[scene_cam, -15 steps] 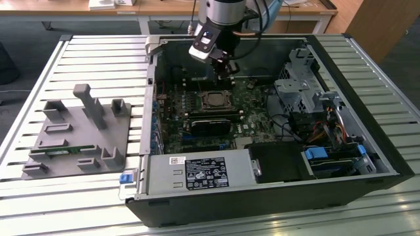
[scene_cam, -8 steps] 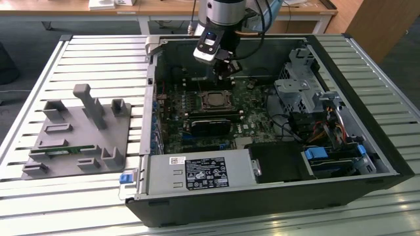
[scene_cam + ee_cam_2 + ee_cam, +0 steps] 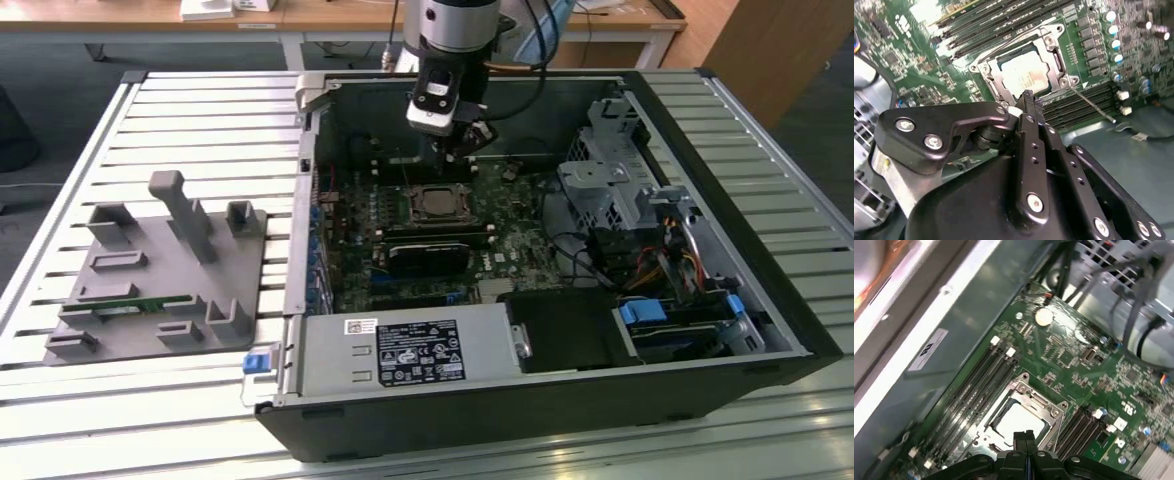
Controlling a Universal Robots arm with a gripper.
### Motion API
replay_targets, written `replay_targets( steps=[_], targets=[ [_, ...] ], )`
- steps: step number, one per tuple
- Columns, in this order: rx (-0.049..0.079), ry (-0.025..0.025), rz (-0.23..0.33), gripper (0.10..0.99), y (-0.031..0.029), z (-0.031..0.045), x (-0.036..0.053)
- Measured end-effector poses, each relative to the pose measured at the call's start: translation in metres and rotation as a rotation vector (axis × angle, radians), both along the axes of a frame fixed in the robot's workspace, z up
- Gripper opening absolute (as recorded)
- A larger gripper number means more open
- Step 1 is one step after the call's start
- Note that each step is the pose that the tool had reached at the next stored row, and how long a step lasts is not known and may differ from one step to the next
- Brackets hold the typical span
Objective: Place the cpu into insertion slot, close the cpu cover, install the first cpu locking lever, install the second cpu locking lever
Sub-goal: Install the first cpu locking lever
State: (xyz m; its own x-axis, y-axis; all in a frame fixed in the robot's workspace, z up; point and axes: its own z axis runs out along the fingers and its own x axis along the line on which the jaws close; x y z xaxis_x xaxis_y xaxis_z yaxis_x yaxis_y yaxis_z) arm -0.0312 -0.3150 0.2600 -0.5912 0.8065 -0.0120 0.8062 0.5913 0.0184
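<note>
Hand (image 3: pixel 1024 435) closed, cpu (image 3: pixel 1018 420) just beyond its tip

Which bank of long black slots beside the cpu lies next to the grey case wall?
The bank running along the wall; the other bank lies across the cpu from it, toward the board's middle.

Chip (image 3: pixel 1024 75) has a dull silvery metal top, and the cover (image 3: pixel 1046 47) round it is shinier bare metal. Gripper (image 3: pixel 1029 100) looks matt black with bright screws. Table (image 3: pixel 200 110) is pale ribbed metal.
</note>
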Motion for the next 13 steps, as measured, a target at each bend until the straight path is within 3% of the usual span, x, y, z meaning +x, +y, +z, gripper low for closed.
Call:
replay_targets(
  steps=[13],
  targets=[
    [0.0,0.0,0.238,0.106,0.0,-0.0003,0.0]
  ],
)
